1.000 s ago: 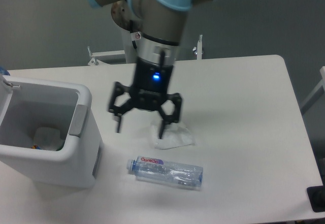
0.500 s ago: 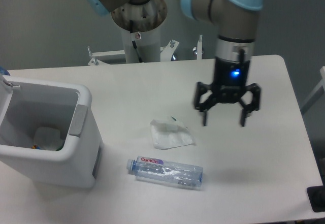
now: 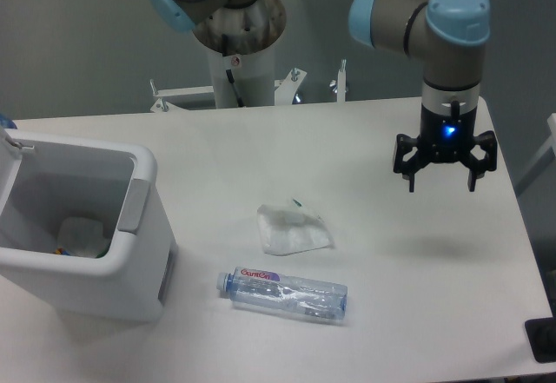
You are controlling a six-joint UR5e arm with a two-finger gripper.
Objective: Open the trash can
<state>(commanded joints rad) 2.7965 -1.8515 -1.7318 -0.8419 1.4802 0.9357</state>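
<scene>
The white worktop (image 3: 261,148) carries everything. At its left edge stands the trash can (image 3: 95,261), lid swung up, its inside showing some scraps at the bottom and a grey tab (image 3: 133,207) on the right rim. The arm (image 3: 434,27) reaches over the right side, its end effector (image 3: 442,181) hanging open and empty above bare surface, well apart from the can. Between them lie a clear plastic bottle (image 3: 282,293) on its side and, just behind it, a crumpled white tissue (image 3: 293,228).

Trash can (image 3: 78,235) far left; bottle (image 3: 285,293) before tissue (image 3: 294,230); claw (image 3: 443,179) right
</scene>
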